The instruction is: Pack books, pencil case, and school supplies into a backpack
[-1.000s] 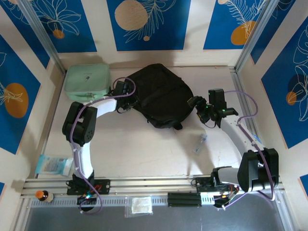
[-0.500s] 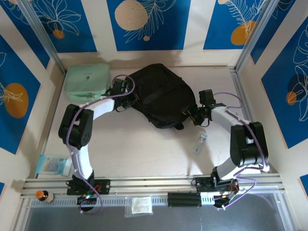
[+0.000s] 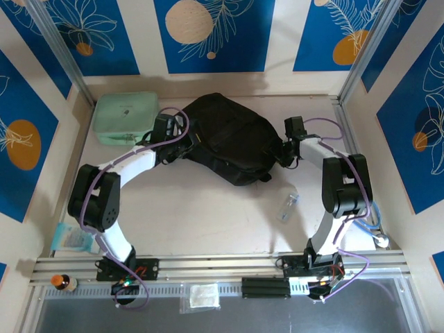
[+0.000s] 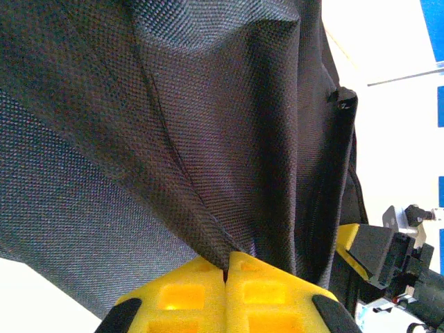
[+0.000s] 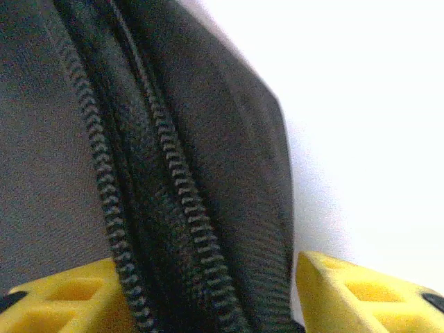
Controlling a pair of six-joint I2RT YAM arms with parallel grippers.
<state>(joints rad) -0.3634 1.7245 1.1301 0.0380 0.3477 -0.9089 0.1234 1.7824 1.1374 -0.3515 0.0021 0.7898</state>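
Supplies sit nearest my bases: the clear plastic piece [image 3: 288, 207] lies on the tabletop [image 3: 208, 215] beside my right arm, where it lay a second ago, not yet packed. Further out, my left pincer [image 4: 225, 267] has clenched shut on a fold of black fabric at the left edge of the backpack [image 3: 229, 139]. My right arm has swung in from beside the bag, and my right pincer [image 5: 198, 267] now straddles the zipper seam at its right edge (fingers apart, cloth between; whether they press it I cannot tell). I judge both ends are being secured so the zipper can be opened. Beyond, the mint green case [image 3: 125, 116] sits unmoved.
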